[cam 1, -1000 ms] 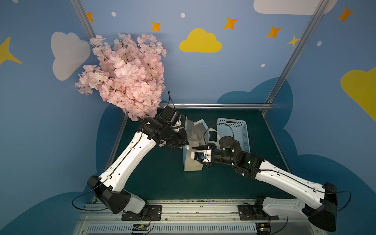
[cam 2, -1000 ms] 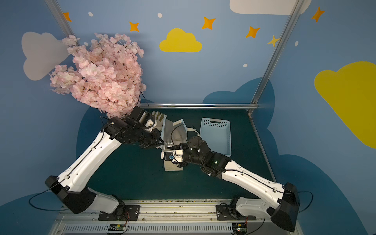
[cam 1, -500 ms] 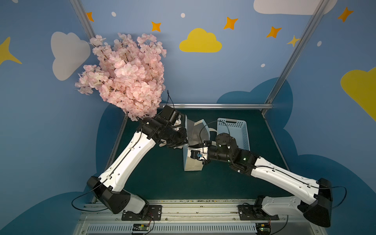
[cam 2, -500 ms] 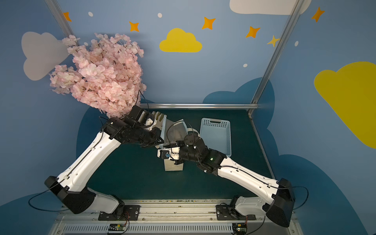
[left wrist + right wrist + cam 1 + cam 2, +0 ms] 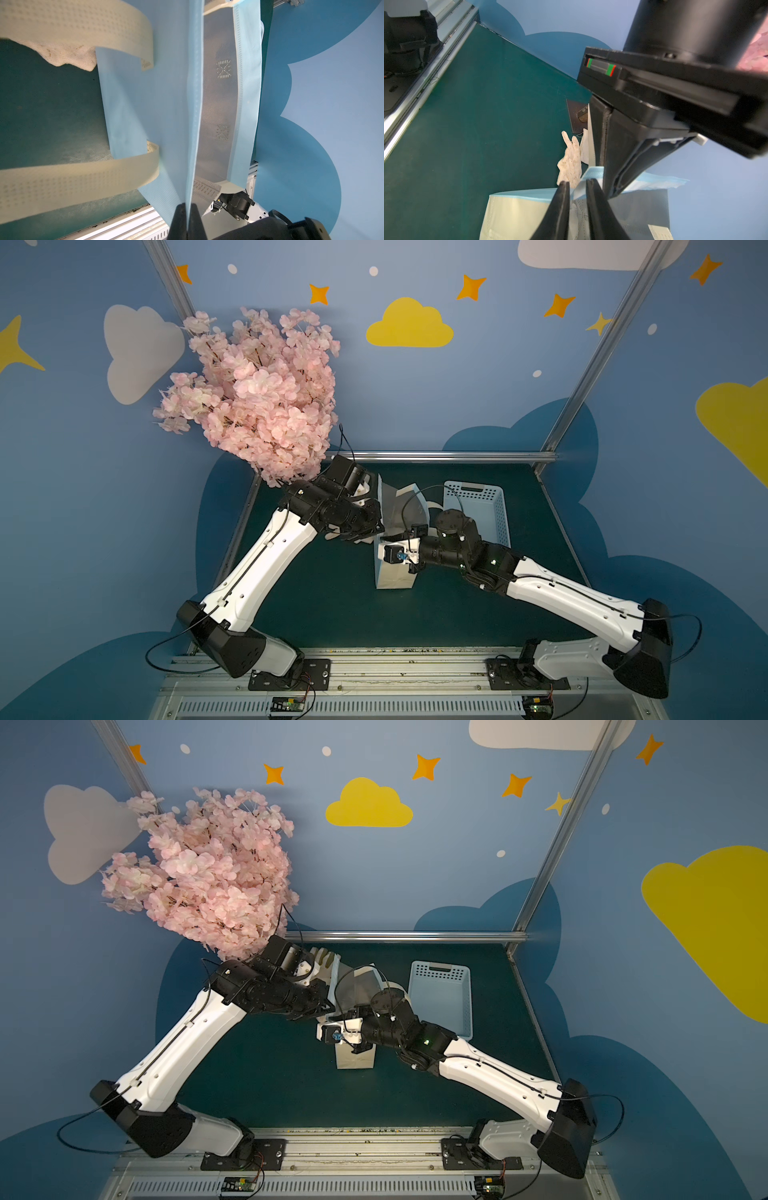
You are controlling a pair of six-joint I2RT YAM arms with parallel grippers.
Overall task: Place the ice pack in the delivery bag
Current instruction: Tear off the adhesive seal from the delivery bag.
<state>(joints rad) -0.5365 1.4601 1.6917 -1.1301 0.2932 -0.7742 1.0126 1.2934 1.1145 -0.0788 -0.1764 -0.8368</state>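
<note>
The delivery bag (image 5: pixel 395 578) (image 5: pixel 355 1058) stands upright mid-table, its mouth with silver foil lining (image 5: pixel 220 99) held apart. My left gripper (image 5: pixel 188 205) is shut on the light blue rim of the bag's left wall, reaching in from the left. My right gripper (image 5: pixel 577 182) hangs over the bag's near end. Its fingers stand a narrow gap apart with the blue rim (image 5: pixel 591 172) in front of the gap, so it is open. The left gripper's black body (image 5: pixel 633 145) sits close beside it. The ice pack is out of view.
A light blue perforated basket (image 5: pixel 478 510) (image 5: pixel 442 998) sits right of the bag, behind my right forearm. A white knit glove (image 5: pixel 570 166) (image 5: pixel 324 961) lies on the green mat left of the bag. Pink blossoms (image 5: pixel 257 398) overhang the back left. A metal rail (image 5: pixel 374 659) lines the front.
My right wrist has moved left over the bag's near end and its jaws have narrowed. The left gripper has closed on the rim and stayed in place.
</note>
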